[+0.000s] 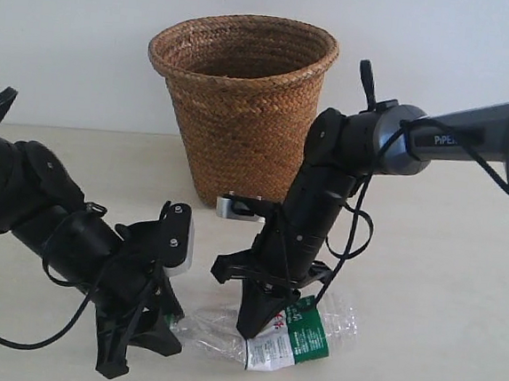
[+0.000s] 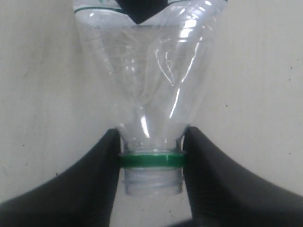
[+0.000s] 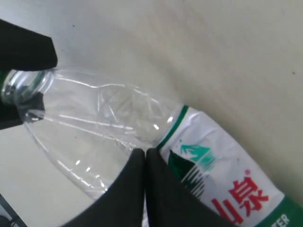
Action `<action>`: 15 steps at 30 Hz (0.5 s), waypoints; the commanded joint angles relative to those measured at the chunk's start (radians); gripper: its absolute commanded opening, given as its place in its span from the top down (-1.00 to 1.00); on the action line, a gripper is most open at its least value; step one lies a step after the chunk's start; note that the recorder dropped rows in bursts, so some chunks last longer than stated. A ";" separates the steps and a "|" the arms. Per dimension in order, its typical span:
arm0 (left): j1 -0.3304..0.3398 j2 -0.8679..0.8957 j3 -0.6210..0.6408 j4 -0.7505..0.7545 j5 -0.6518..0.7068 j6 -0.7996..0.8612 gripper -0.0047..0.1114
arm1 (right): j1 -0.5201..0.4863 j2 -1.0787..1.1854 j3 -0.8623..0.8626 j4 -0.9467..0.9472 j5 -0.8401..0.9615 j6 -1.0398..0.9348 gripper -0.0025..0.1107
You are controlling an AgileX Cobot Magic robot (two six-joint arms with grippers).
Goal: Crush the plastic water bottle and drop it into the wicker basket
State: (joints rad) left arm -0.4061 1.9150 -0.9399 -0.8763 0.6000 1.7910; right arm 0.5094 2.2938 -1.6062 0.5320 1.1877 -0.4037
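Note:
The plastic water bottle (image 1: 300,337) lies on its side on the table, in front of the wicker basket (image 1: 242,127). Its clear body (image 2: 147,80) is creased and flattened. My left gripper (image 2: 151,158) is shut on the bottle's open neck, and its fingers (image 2: 94,179) squeeze the green ring (image 2: 151,160). My right gripper (image 3: 145,153) is shut with its tips together. It presses down on the bottle's middle (image 3: 94,127), right at the edge of the white-and-green label (image 3: 222,175). In the exterior view that gripper (image 1: 251,331) stands nearly upright over the bottle.
The basket stands upright at the back of the beige table (image 1: 442,287), against a white wall. The right arm (image 1: 401,141) reaches in from the right, just in front of the basket. The left arm (image 1: 47,212) lies low at the front left.

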 commanded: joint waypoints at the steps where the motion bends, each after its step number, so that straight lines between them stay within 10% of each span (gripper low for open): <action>1: 0.001 -0.005 -0.002 0.007 0.017 -0.008 0.84 | -0.012 0.053 0.036 -0.279 -0.050 0.007 0.96; 15: 0.001 -0.005 -0.002 0.007 0.017 -0.008 0.84 | -0.012 -0.219 0.036 -0.201 0.033 -0.047 0.96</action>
State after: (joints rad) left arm -0.4082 1.9152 -0.9422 -0.8845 0.6129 1.7910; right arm 0.5089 2.1370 -1.5795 0.3770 1.2115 -0.4245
